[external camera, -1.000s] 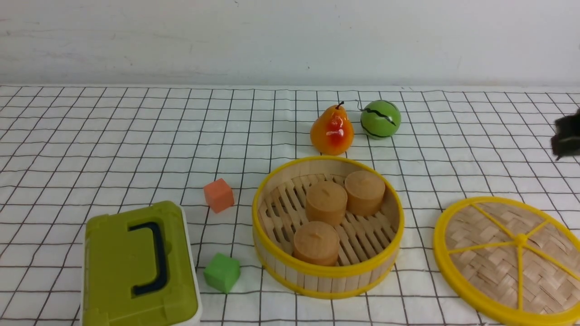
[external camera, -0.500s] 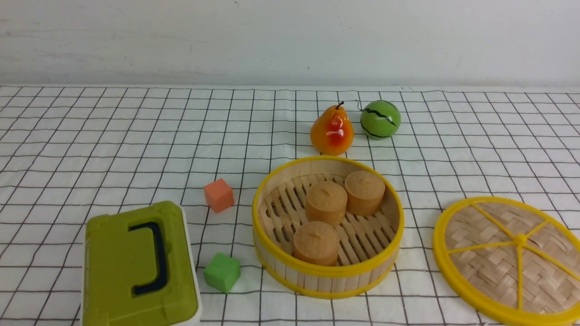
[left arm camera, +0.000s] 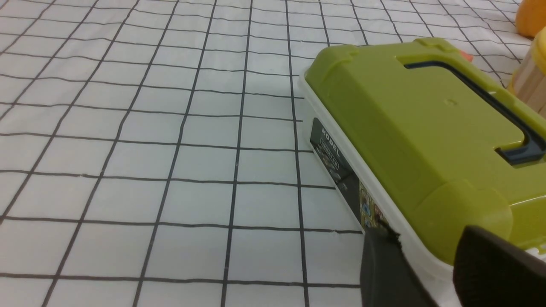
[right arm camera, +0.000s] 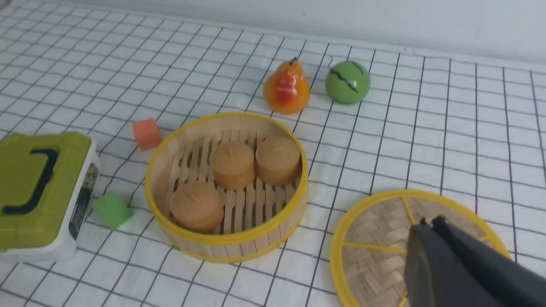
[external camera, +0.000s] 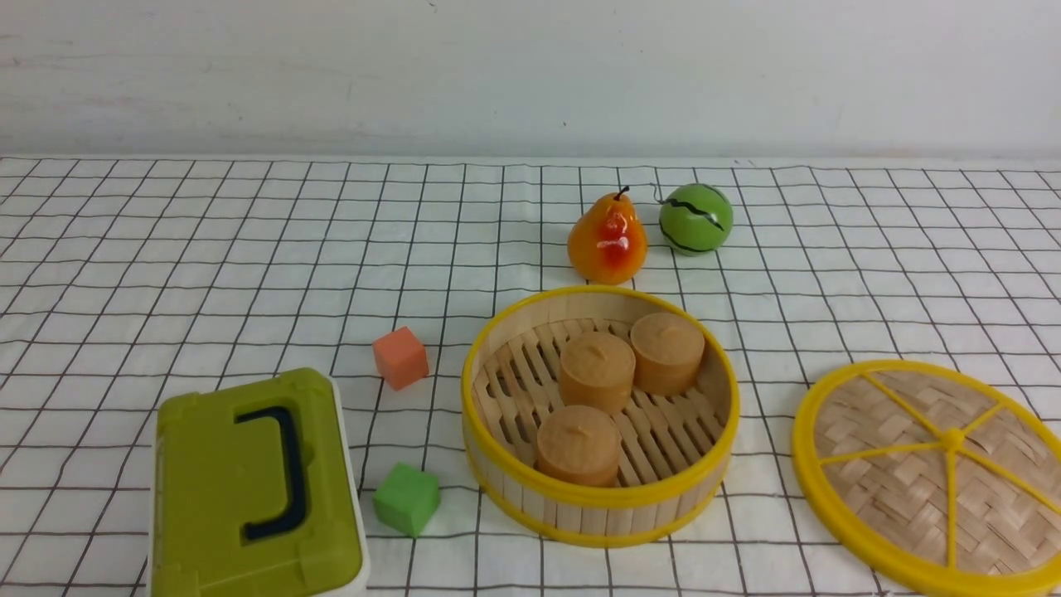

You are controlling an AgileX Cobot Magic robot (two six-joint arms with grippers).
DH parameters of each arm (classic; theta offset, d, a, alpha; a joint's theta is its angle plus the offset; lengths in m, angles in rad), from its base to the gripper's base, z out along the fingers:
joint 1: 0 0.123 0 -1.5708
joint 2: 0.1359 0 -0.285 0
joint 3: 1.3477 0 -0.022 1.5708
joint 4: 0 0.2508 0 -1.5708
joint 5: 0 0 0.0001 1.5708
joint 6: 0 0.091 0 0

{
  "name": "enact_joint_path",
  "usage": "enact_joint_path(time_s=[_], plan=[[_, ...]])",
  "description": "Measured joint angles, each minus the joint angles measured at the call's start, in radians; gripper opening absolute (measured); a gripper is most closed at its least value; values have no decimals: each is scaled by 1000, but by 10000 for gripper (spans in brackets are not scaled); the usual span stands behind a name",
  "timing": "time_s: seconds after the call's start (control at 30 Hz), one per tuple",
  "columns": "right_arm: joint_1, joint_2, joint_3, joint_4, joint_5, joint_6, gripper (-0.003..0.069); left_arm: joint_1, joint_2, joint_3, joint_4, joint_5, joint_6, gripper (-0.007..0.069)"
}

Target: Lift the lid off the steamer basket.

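The steamer basket (external camera: 580, 518) stands uncovered on the checked cloth, with three tan round pieces on its slatted floor. It also shows in the right wrist view as the basket (right arm camera: 226, 239). The lid (external camera: 937, 473) lies flat on the cloth to the basket's right, apart from it, partly cut off by the frame edge. In the right wrist view my right gripper (right arm camera: 431, 221) hangs over the lid (right arm camera: 375, 251), its fingers pressed together and holding nothing. My left gripper (left arm camera: 422, 232) is open beside a corner of the green box. Neither gripper shows in the front view.
An olive-green box (external camera: 253, 489) with a dark handle sits at the front left. An orange cube (external camera: 399, 356) and a green cube (external camera: 406, 499) lie between it and the basket. A pear (external camera: 607, 239) and a green ball (external camera: 696, 218) stand behind the basket.
A second ago a dark part of the right gripper showed at the front view's right edge. It has since moved out of that view. Basket and lid have not moved.
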Motion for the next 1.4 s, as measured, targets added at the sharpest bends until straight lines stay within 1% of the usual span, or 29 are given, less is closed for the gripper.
enact_joint_path(time_s=[0.17,0.43,0.5,0.57,0.7,0.8,0.87,0.93,1.0,1.07,1.13,1.2,1.27,1.4], plan=[[0,0,0,18,12,0,-18,0,0,0,0,0,0,239],[0,0,0,-27,-16,0,-18,0,0,0,0,0,0,239],[0,0,16,-32,-44,0,-18,0,0,0,0,0,0,239],[0,-4,64,-33,-109,0,-18,0,0,0,0,0,0,239],[0,-41,200,-35,-285,0,-18,0,0,0,0,0,0,239],[0,-103,359,-38,-473,1,-18,0,0,0,0,0,0,239],[0,-132,423,-45,-527,2,-18,0,0,0,0,0,0,239],[0,-209,576,-93,-663,30,-18,0,0,0,0,0,0,239],[0,-239,629,-124,-713,49,-18,0,0,0,0,0,0,239],[0,-320,757,-197,-793,120,-18,0,0,0,0,0,0,239],[0,-375,837,-259,-830,182,-18,0,0,0,0,0,0,239],[0,-409,885,-290,-850,221,-18,0,0,0,0,0,0,239],[0,-483,987,-362,-871,293,-18,0,0,0,0,0,0,239],[0,-568,1099,-398,-878,347,-18,0,0,0,0,0,0,239]])
